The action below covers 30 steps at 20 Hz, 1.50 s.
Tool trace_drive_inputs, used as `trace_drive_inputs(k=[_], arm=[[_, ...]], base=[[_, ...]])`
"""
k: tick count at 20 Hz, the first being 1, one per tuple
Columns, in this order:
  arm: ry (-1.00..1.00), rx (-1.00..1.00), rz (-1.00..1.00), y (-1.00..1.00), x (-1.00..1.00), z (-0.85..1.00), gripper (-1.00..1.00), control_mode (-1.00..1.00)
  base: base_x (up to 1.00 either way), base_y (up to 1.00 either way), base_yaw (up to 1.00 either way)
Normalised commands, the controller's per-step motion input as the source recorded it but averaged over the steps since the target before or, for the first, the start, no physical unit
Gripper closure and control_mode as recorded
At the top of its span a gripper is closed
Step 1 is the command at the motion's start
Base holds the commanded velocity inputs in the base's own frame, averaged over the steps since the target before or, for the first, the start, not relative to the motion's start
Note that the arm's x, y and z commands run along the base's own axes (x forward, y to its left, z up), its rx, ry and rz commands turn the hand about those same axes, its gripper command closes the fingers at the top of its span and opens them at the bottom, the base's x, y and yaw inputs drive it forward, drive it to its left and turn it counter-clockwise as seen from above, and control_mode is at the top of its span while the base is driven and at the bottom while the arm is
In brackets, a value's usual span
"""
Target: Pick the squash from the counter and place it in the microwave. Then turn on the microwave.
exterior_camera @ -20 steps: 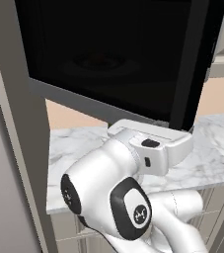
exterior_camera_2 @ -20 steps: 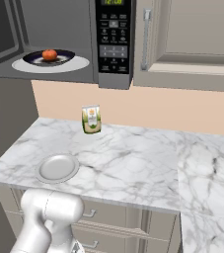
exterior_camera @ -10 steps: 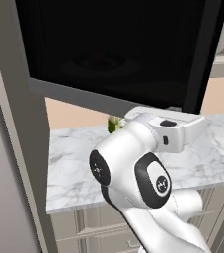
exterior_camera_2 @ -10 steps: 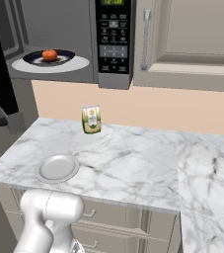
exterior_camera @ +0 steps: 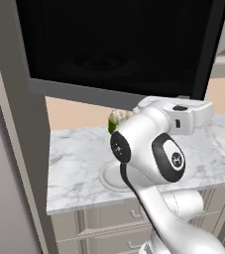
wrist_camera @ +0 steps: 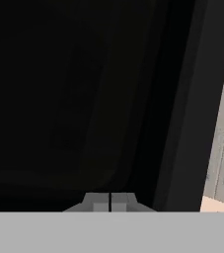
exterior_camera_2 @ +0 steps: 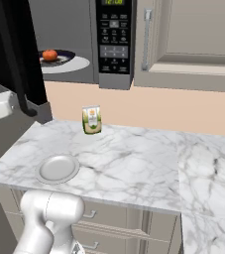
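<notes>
End effector [wrist_camera: 110, 201] clenched, fingertips together, holding nothing, facing the microwave's [exterior_camera_2: 115, 42] dark door [wrist_camera: 84, 99].

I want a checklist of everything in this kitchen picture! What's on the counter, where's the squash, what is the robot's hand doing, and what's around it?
Surface: the counter, white marble with grey veins, over beige drawers.
Job's things: the squash sits on a dark plate inside the microwave; the microwave door stands open, and the green display is lit.
Clutter: a white plate near the front edge of the counter; a green-and-white carton upright by the back wall.
Grippers: the gripper is shut with nothing in it, right up against the dark door glass.
Cables: nothing seen.
Surroundings: a beige wall cabinet right of the microwave, a peach back wall.
</notes>
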Motion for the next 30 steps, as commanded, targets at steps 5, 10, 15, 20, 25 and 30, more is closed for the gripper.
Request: trace_drive_inputs(k=[5, 10, 15, 20, 25, 30], arm=[[-0.02, 0.0, 0.0, -0.38, 0.47, 0.04, 1.0, -1.0], [-0.04, 0.0, 0.02, -0.32, 0.48, 0.02, 1.0, -1.0], [-0.07, 0.0, 0.04, -0.27, 0.39, 0.06, 1.0, -1.0], [-0.06, 0.0, 0.05, -0.14, 0.4, 0.14, 1.0, -1.0], [-0.04, 0.0, 0.04, -0.02, 0.41, 0.29, 1.0, -1.0], [-0.01, 0.01, 0.05, 0.0, 0.36, 0.37, 1.0, -1.0]], base=[[0.0, 0.0, 0.0], [0.0, 0.0, 0.0], [0.0, 0.0, 0.0], [0.0, 0.0, 0.0], [0.0, 0.0, 0.0], [0.0, 0.0, 0.0]])
